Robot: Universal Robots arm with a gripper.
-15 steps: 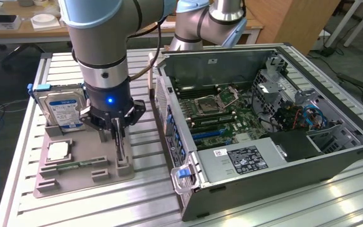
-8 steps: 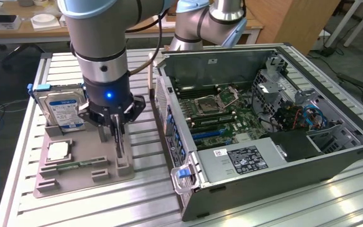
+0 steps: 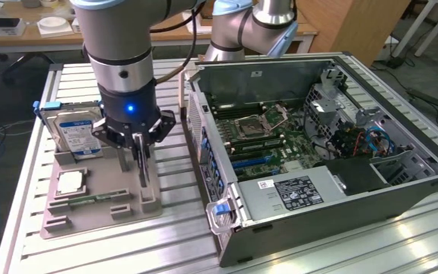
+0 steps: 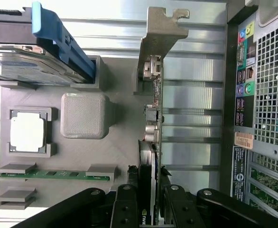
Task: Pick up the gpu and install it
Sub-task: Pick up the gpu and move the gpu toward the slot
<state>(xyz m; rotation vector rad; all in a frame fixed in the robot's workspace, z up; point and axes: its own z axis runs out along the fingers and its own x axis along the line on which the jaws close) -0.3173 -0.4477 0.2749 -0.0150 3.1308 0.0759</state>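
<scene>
The gripper (image 4: 148,190) reaches straight down over a grey tray (image 3: 89,220) on a slatted metal table (image 3: 341,251). Seen from the wrist, its two black fingers (image 4: 125,209) are narrowed onto a graphics card (image 4: 155,95), one pressing each flat face.

The card hangs from the fingers above the tray, thin side up. Its long axis lies level and runs away from the fingers, parallel to the back panel of the computer case (image 4: 272,95) just beside it. The fingers grip the black end, and the silvery metal bracket (image 4: 159,33) is at the opposite end, pointing toward the side of the tray that holds the hard drive (image 4: 30,71).

In the exterior view, the front of the tray holds a narrow green memory strip (image 3: 97,200) standing on its edge. Just behind it is a square processor chip (image 3: 70,182). The gripper (image 3: 141,181) comes down next, and behind it the hard drive stands upright. On the exterior view's right, the case lies open with its circuit board exposed.
</scene>
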